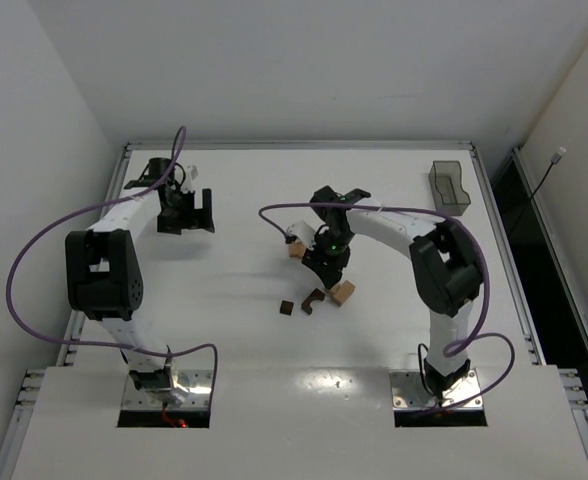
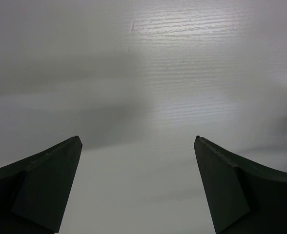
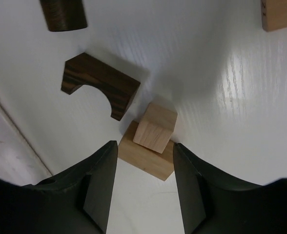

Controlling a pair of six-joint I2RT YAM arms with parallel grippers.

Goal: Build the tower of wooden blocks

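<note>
Tower (image 1: pixel 344 291) so far looks like two pieces, a tan cube (image 3: pixel 154 127) sitting on a tan slab (image 3: pixel 144 163), at about 5 o'clock from the middle of the table (image 1: pixel 234 170) in the top view. The right gripper (image 3: pixel 145 146) stands over it with jaws half apart. Whether either touches the slab is unclear in the wrist view. I cannot tell if there is a grip on the slab yet, or how firm it would be. The arch (image 3: pixel 100 84) lies flat just beside the slab at 10 o'clock in that view. A dark block (image 3: pixel 63 13) sits beyond at 11 o'clock and a tan block (image 3: pixel 280 13) at 1 o'clock, both apart from the pair. The left gripper (image 2: pixel 137 139) hangs wide open over bare table, well away at 10 o'clock from the pair in the top view. The tray (image 1: pixel 451 187) sits in the far corner at 1 o'clock. These pieces should be light, stiff and smooth-faced, so little squeeze is needed. The cube probably rests loose, though, and would likely slide off if the slab tips or jerks. Flat opposite sides, low on the slab, look like the soundest hold. For the arch, take the straight flanks, not the curve.
</note>
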